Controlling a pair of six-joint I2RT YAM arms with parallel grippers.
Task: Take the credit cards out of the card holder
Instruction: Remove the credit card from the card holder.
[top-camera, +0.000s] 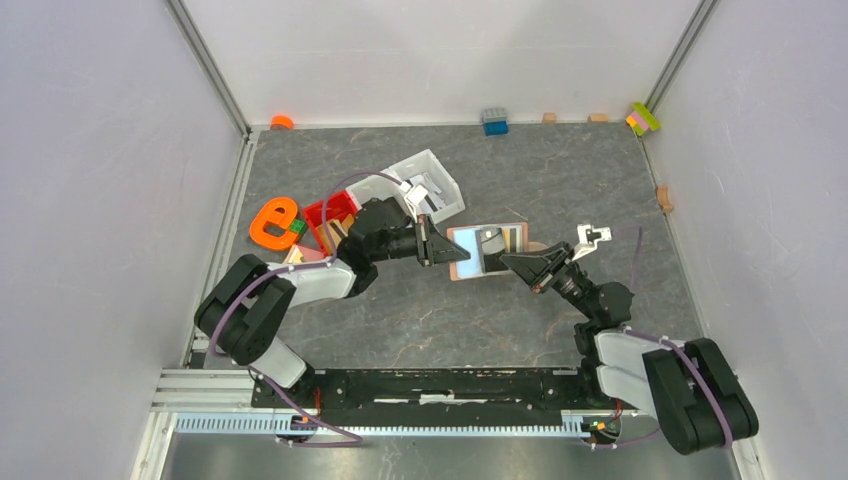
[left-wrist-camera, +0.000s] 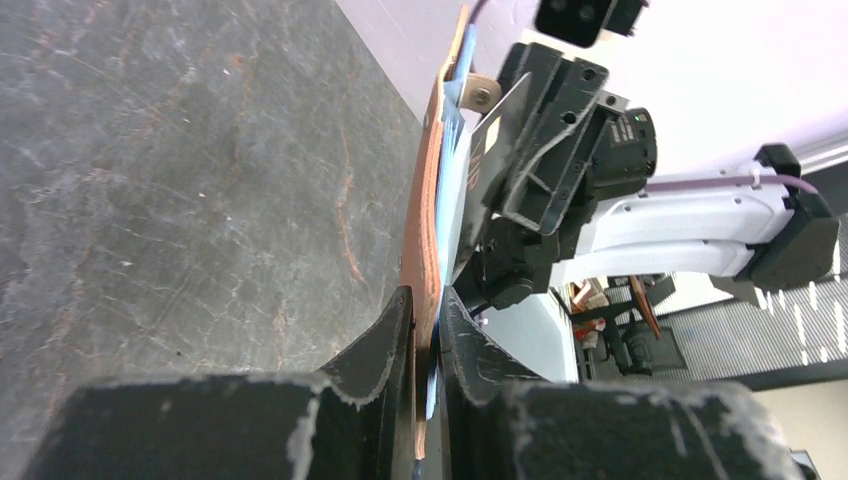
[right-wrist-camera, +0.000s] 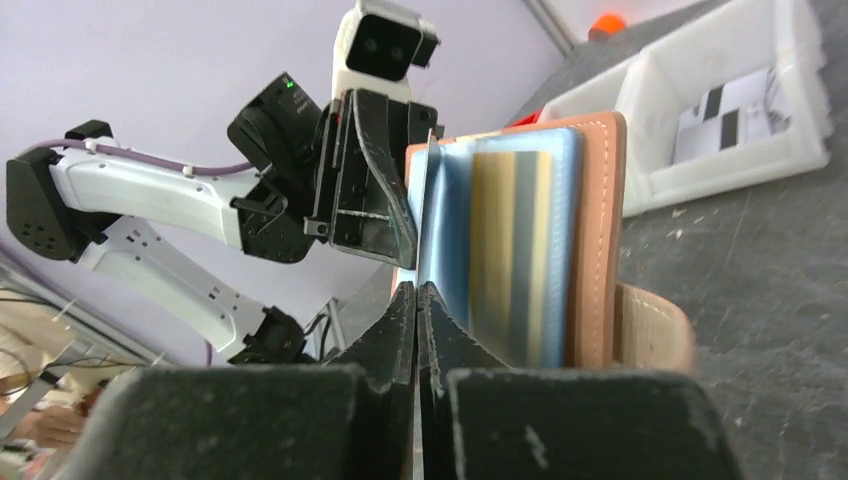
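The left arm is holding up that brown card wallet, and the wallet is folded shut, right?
Not quite. The left end effector does hold up the card holder, but it is open, not folded shut. The right wrist view shows its inside facing the camera, with the credit cards standing in the pockets.

the table (left-wrist-camera: 180, 200) looks like dark grey stone, matt and a bit rough, with thin pale lines. the card holder (right-wrist-camera: 600, 240) looks like tan leather, matt, with small stitches along its edge. its pale blue inside is smooth and a little shiny. the grey credit card (left-wrist-camera: 500, 115) is thin smooth plastic. the fingers (left-wrist-camera: 385, 345) of the left gripper (left-wrist-camera: 425, 305) are black matt plastic, scraped pale at the edges. the white bin (right-wrist-camera: 700, 90) is matt plastic.
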